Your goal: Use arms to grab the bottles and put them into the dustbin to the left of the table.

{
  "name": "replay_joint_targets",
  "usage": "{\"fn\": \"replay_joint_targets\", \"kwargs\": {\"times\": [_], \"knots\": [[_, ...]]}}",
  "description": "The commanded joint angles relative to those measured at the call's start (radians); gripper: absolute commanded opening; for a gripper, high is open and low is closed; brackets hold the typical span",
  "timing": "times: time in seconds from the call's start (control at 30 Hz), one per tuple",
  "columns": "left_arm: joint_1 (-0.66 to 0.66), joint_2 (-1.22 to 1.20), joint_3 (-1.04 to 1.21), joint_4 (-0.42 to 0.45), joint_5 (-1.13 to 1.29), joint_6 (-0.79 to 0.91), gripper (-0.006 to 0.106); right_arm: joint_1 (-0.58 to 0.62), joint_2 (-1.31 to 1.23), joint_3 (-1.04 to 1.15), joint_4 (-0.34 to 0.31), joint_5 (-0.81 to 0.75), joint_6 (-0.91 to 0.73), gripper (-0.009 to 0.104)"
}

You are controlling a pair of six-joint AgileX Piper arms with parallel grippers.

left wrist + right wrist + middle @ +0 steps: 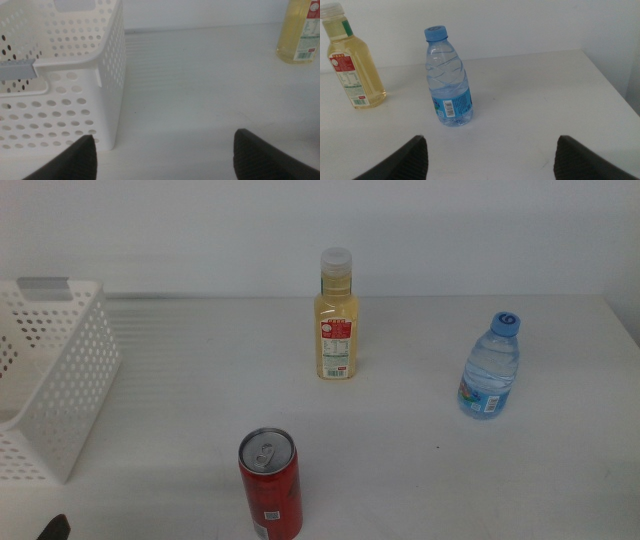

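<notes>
A tall yellow-liquid bottle (338, 320) with a white cap and red label stands upright at the back middle of the white table (400, 460). A clear water bottle (490, 370) with a blue cap stands to the right. A red drink can (270, 492) stands at the front. The white perforated dustbin (55, 380) is at the left. My left gripper (165, 157) is open and empty, low beside the dustbin (75, 75); only its dark tip (55, 528) shows in the middle view. My right gripper (492, 157) is open and empty, facing the water bottle (447, 82) from a distance.
The yellow bottle also shows in the left wrist view (302, 35) and in the right wrist view (352, 65). The table's right edge (615, 85) runs close to the water bottle. A white wall stands behind the table.
</notes>
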Motion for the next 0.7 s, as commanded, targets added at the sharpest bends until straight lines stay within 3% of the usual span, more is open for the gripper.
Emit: {"fn": "replay_joint_targets", "kwargs": {"times": [0.0, 0.23, 0.67], "knots": [[-0.006, 0.015, 0.003, -0.031, -0.095, -0.011, 0.089, -0.005, -0.027, -0.009, -0.007, -0.075, -0.013, 0.066], [-0.129, 0.209, 0.003, -0.077, -0.266, -0.012, 0.089, -0.005, -0.027, -0.009, -0.007, -0.075, -0.013, 0.066], [-0.564, 0.672, 0.003, -0.103, -0.835, -0.026, 0.089, -0.005, -0.027, -0.009, -0.007, -0.075, -0.013, 0.066]]}}
